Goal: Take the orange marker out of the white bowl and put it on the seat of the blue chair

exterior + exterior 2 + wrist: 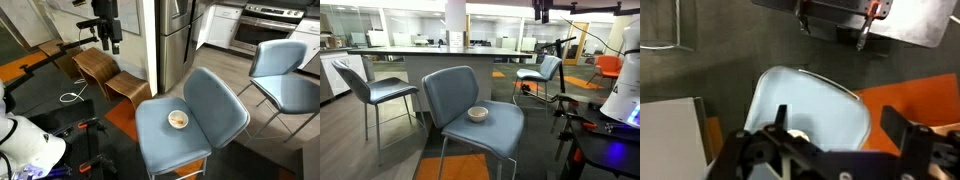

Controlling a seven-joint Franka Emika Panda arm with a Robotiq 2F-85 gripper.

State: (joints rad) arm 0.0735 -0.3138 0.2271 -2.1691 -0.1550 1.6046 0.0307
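Open-plan office and kitchen space is shown, with dark carpet, glass partitions and steel appliances at the back.

In the wrist view the gripper [836, 140] is seen with its jaws spread wide and nothing held between them. Its dark fingers [771, 150] are cut off by the bottom edge of the picture. Between and beyond them, the grey-blue seat of the blue chair [820, 105] is seen from above. The white bowl [795, 134] is only partly visible there, its rim peeking out just beside one finger.

In both exterior views the gripper [106, 35] [542, 12] is shown raised high near the top of the picture, well apart from the chair.

The white bowl [178, 120] [478, 113] is set on the seat of the blue chair [205, 105] [450, 95], roughly at the seat's middle. The orange marker [179, 121] is seen only as a small orange fleck inside the bowl in an exterior view, too small for any detail.

Further out, a bent brown wooden chair [103, 72] is placed near the arm, and a second blue chair [285, 75] on thin silver legs is placed near a steel refrigerator [176, 40].
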